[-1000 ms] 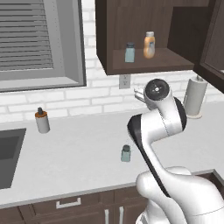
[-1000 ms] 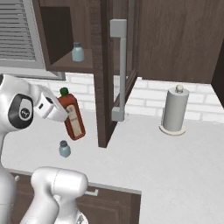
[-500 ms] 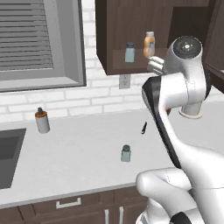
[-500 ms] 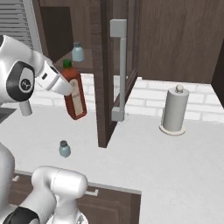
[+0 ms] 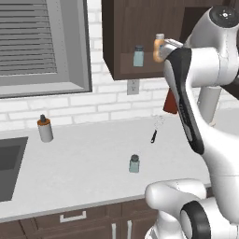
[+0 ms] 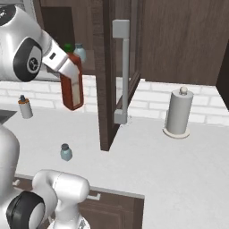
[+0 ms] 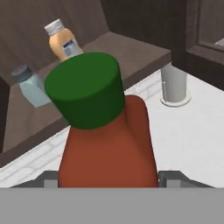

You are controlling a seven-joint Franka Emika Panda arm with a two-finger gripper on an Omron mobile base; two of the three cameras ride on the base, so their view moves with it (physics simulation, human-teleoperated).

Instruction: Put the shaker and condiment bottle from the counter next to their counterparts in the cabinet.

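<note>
My gripper (image 6: 66, 67) is shut on the condiment bottle (image 6: 74, 89), a tall red-orange bottle with a green cap (image 7: 85, 89), and holds it in the air tilted, in front of the cabinet (image 5: 126, 28). The arm hides most of the bottle (image 5: 170, 103) in the left base view. On the cabinet shelf stand the counterparts: a pale teal shaker (image 5: 138, 56) and a yellow-orange bottle (image 5: 158, 47), also ahead in the hand view as the shaker (image 7: 30, 86) and the bottle (image 7: 63, 41). The counter's own shaker (image 5: 134, 164) stands upright on the counter (image 5: 84, 177), apart from the gripper.
The cabinet door (image 6: 114, 76) stands open to the right of the held bottle. A paper towel roll (image 6: 178, 112) stands at the back right. A grey pump cylinder (image 5: 45, 129) sits left near the sink (image 5: 9, 163). A small whisk (image 5: 156, 128) lies on the counter.
The arm has lifted the condiment bottle from above the counter up to the height of the cabinet shelf. The shaker on the counter has stayed put.
</note>
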